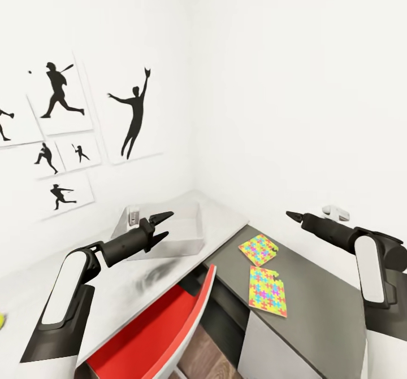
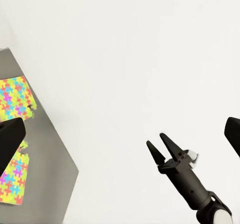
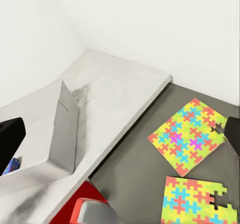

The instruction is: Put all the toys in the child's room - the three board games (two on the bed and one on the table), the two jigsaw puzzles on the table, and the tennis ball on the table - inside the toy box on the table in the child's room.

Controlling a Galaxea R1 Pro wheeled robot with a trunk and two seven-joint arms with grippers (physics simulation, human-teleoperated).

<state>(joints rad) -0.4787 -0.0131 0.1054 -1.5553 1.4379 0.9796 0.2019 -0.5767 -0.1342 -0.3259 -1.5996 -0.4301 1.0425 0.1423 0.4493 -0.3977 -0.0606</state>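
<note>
1. Corner of the child's room, white walls meeting, and black silhouette athlete pictures hang on the left wall.
2. Left gripper hovers over the pale desk, fingers spread, nothing between them, well above and short of the toy box.
3. The toy box sits in the corner of the pale desk, grey and shallow with sloping sides; from the right wrist view its near wall rises steeply, and a small bluish thing shows inside at the edge, too clipped to identify.
4. Right gripper hangs above the darker desk, dark fingers coming to a point; the left wrist view catches it with fingers apart and empty.
5. Two jigsaw puzzles lie flat on the dark desk: the far puzzle turned like a diamond, the near puzzle just beside it, a piece missing along one edge.
6. Between the arms, a red chair is tucked under the desks, its back rising just in front of the desk edge below the toy box.
7. A sliver of the tennis ball peeks in on the pale desk at the far left, behind the left arm.
8. A small white fitting sits on the right arm at its gripper.
</note>
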